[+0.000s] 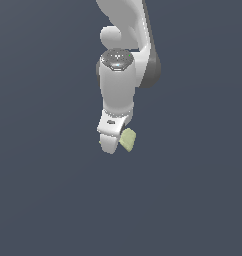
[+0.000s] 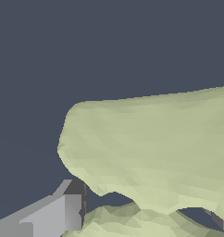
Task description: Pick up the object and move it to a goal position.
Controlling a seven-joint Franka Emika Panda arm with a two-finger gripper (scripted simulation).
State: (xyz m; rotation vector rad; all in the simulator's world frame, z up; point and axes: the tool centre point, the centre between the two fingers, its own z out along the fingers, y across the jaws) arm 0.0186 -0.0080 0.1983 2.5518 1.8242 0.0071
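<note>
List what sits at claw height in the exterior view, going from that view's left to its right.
Claw → pale yellow-green object, which touches the claw's side toward the exterior view's right. Plain dark background lies on either side.

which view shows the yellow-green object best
The wrist view: the yellow-green object fills much of the frame, showing its matte, lobed surface, though its edge is cut off. The exterior view shows it tiny and partly hidden behind the gripper.
</note>
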